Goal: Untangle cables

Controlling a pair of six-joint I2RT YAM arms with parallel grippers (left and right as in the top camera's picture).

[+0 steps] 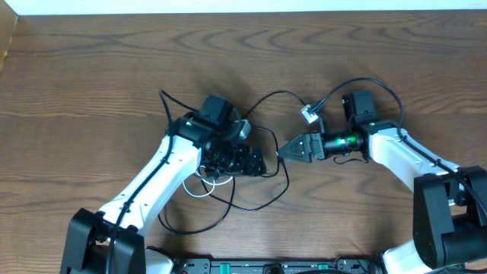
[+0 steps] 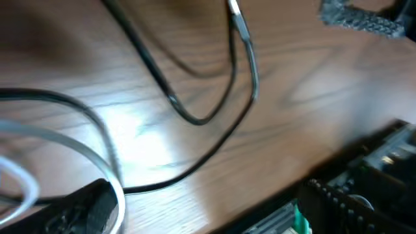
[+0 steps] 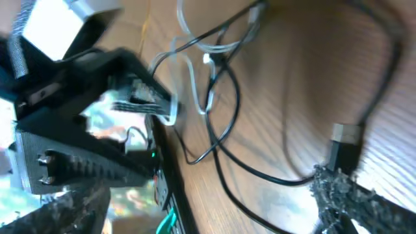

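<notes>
Cables lay in a loose tangle on the wooden bench (image 1: 91,68) between the two arms. One black cable (image 1: 278,93) arched from beside the left tool (image 1: 253,161) across to behind the right arm's pale wrist camera. A second black cable (image 1: 262,204) swept in a wide loop toward the near edge, passing a short white cable (image 1: 199,189) that looped under the left arm. The left tool stood spread wide: in its wrist view its fingers (image 2: 364,23) sat at opposite corners, with black strands lying flat on the wood between them and the white one looped up over the left-hand finger, none pinched. The right tool (image 1: 283,151) was likewise spread and held nothing. A black plug (image 3: 344,140) with a silver tip lay just beside one of its fingers (image 3: 338,192); whether they touched I could not tell. The two tools faced each other, near but apart.
</notes>
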